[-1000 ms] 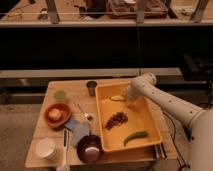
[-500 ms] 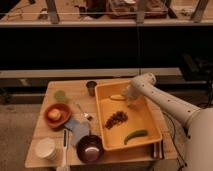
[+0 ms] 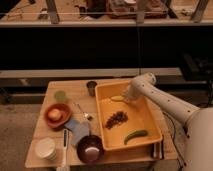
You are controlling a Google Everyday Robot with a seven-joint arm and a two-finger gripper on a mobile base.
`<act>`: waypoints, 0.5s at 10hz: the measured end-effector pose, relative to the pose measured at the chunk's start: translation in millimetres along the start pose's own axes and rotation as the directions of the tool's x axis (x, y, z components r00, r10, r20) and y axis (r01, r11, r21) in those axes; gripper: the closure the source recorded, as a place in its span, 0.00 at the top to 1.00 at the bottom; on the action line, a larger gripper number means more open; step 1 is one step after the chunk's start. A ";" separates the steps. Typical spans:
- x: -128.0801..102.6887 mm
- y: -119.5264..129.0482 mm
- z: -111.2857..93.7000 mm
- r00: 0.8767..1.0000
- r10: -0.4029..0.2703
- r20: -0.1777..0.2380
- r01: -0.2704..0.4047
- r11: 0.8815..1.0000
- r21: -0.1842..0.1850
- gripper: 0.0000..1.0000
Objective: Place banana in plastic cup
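1. The gripper (image 3: 126,96) is low inside the yellow tray (image 3: 146,116), near the middle of its far edge. Its fingers are closed at the right end of the banana (image 3: 117,98), apparently pinching it.
2. The banana lies along the tray's far edge, seemingly on the tray floor and not yet lifted.
3. Also in the tray: a dark brown cluster (image 3: 116,120) at the centre and a green pod (image 3: 135,135) towards the near right corner. Both are well apart from the gripper.
4. The plastic cup (image 3: 61,95) stands upright near the far left corner of the table (image 3: 107,156), outside the tray. The metal cup (image 3: 91,88) stands between it and the tray, at the table's far edge.
5. Step in hand, as judged: the grasp of the banana. Transfer to the cup is not begun.
6. The next move calls for a straight lift over the tray wall. The arm then carries leftward past the metal cup and lowers the banana end-first into the small cup.
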 end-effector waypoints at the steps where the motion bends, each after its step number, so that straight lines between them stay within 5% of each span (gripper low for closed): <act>1: 0.8 0.7 -0.7 1.000 0.002 0.001 -0.002 1.000 -0.001 0.01; 5: 2.7 2.0 -1.2 1.000 0.001 -0.002 -0.001 1.000 -0.002 0.01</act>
